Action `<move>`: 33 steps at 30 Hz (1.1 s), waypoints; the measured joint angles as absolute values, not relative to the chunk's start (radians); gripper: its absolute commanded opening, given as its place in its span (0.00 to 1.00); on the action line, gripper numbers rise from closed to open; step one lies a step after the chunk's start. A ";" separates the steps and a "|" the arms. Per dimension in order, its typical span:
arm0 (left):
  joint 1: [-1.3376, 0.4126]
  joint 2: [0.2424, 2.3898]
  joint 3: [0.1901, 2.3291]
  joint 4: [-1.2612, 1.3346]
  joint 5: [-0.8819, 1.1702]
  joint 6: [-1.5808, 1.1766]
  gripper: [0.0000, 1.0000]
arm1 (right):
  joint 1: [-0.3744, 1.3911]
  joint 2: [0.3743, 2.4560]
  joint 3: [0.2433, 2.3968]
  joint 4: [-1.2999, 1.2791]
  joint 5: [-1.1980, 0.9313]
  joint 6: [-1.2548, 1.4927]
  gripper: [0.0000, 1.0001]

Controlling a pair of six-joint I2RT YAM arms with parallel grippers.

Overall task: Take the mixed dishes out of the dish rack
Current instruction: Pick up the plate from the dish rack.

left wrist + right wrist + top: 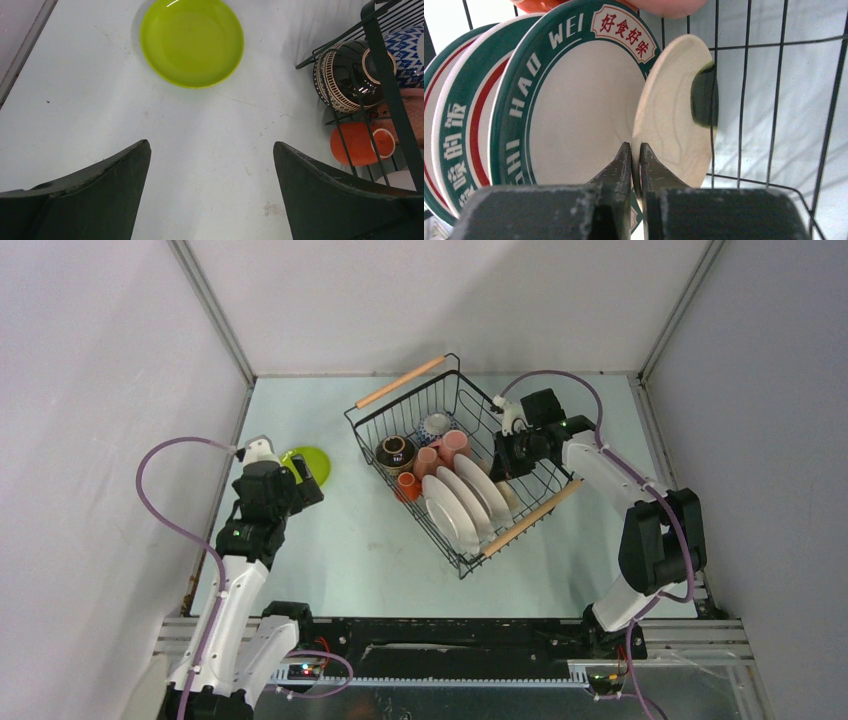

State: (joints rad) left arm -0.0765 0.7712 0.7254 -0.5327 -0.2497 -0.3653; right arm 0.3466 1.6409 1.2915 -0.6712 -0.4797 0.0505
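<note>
The black wire dish rack (352,416) stands slanted at the table's middle. It holds three upright white plates with green rims (455,505) (574,105), pink mugs (445,450), an orange cup (407,486) (357,145), a dark patterned bowl (394,452) (350,75) and a blue-and-white bowl (436,424). My right gripper (635,146) reaches into the rack's right side (497,462) and is shut on the rim of a small cream saucer (674,115), which stands upright beside the nearest plate. My left gripper (210,145) hovers open over bare table, left of the rack.
A lime-green plate (192,42) lies flat on the table just beyond my left gripper (305,480). The rack's two wooden handles (400,381) (530,518) lie at its far and near ends. Grey walls close in the table on three sides.
</note>
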 measured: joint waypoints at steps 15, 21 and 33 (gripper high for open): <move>-0.079 0.747 0.726 -0.546 -0.216 -0.366 0.99 | 0.348 1.442 1.296 -0.738 -0.477 0.044 0.00; -0.080 0.734 0.760 -0.608 -0.149 -0.392 0.99 | 0.366 1.354 1.344 -0.776 -0.429 0.033 0.00; -0.081 0.788 0.984 -0.706 0.104 -0.489 0.99 | 0.738 1.148 1.404 -0.790 -0.117 -0.208 0.00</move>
State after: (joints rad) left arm -0.0807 0.7876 0.9840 -0.7059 0.1043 -0.4892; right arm 0.7376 1.1484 1.4036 -0.7898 -0.1169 -0.2085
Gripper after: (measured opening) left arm 0.994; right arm 0.035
